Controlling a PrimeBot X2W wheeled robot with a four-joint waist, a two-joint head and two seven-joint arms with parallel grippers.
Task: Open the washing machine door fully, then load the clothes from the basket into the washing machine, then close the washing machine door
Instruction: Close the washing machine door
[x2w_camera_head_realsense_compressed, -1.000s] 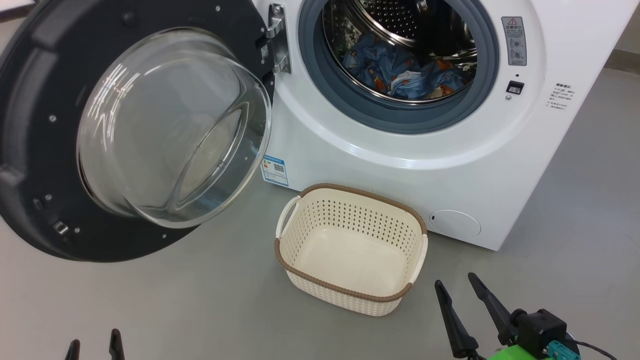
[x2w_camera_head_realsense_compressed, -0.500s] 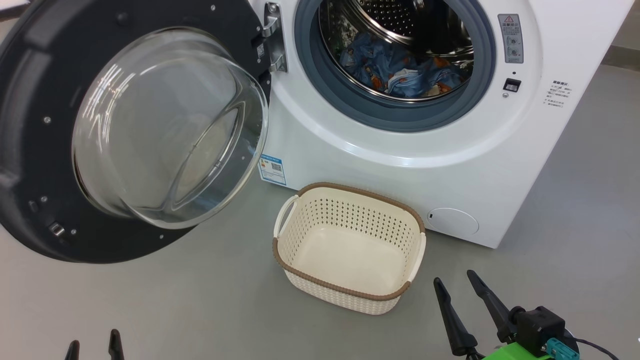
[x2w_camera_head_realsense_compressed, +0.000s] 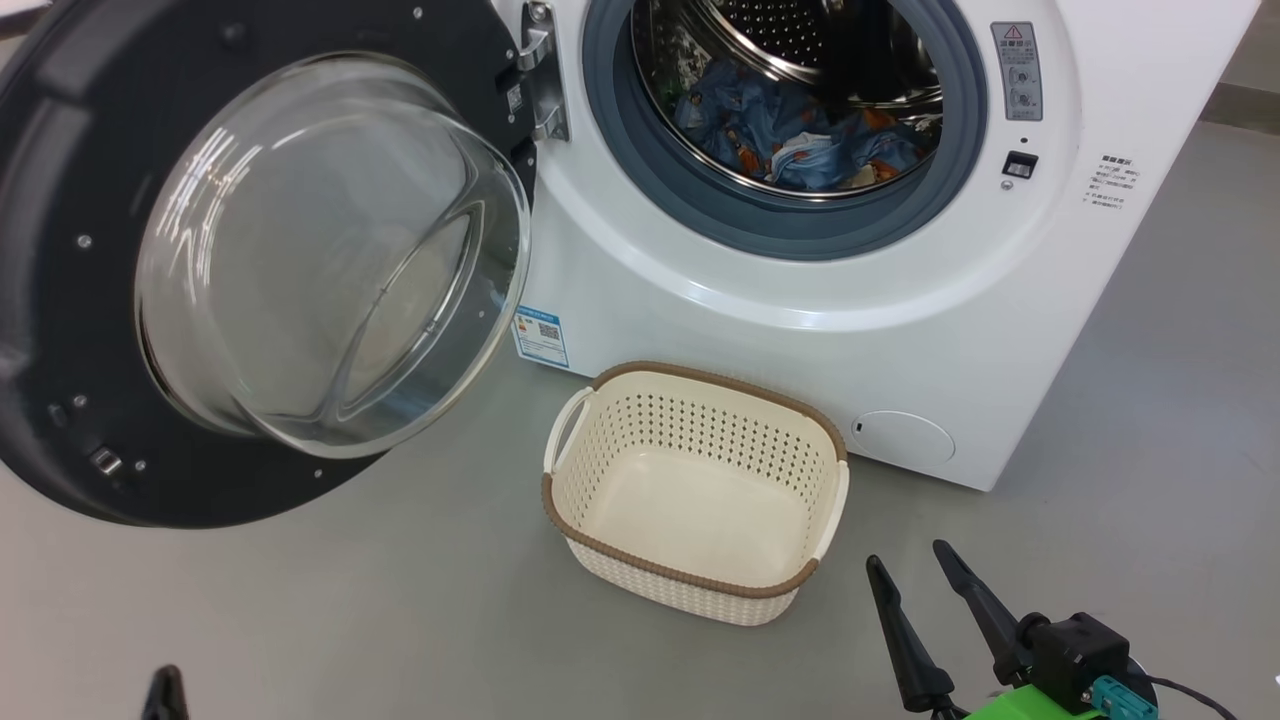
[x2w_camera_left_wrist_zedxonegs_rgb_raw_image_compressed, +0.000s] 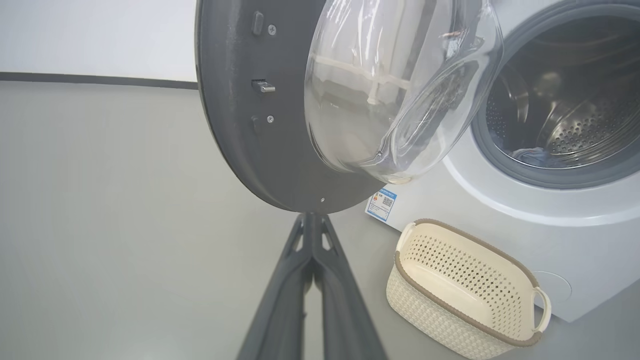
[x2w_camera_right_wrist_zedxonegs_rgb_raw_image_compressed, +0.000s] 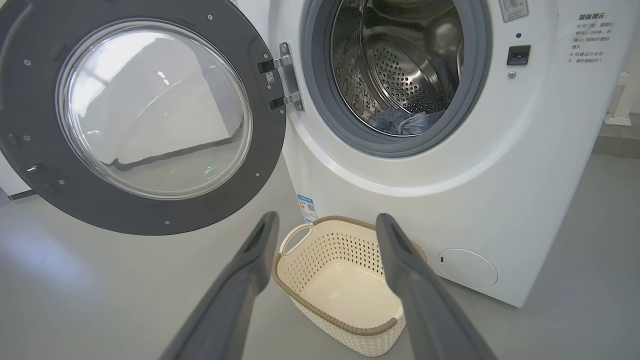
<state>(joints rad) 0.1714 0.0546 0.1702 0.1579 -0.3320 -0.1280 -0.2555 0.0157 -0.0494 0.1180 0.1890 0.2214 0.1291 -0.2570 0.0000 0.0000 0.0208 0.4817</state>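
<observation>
Now, from the head, the clothes (x2w_camera_head_realsense_compressed: 790, 140) lie inside the washing machine (x2w_camera_head_realsense_compressed: 760, 330); the basket (x2w_camera_head_realsense_compressed: 690, 590) on the floor (x2w_camera_head_realsense_compressed: 400, 600) before it is empty. The washing machine door (x2w_camera_head_realsense_compressed: 60, 300) hangs wide open at left, glass bowl (x2w_camera_head_realsense_compressed: 330, 250) bulging out. The right gripper (x2w_camera_head_realsense_compressed: 908, 557), just right of the basket, is spread wide, holding nothing. Left wrist: the left gripper (x2w_camera_left_wrist_zedxonegs_rgb_raw_image_compressed: 310, 222) is pinched shut, pointing at the door's bottom edge. Right wrist: the basket's long side runs across.

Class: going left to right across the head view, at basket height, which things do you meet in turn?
washing machine door → basket → round white cap
</observation>
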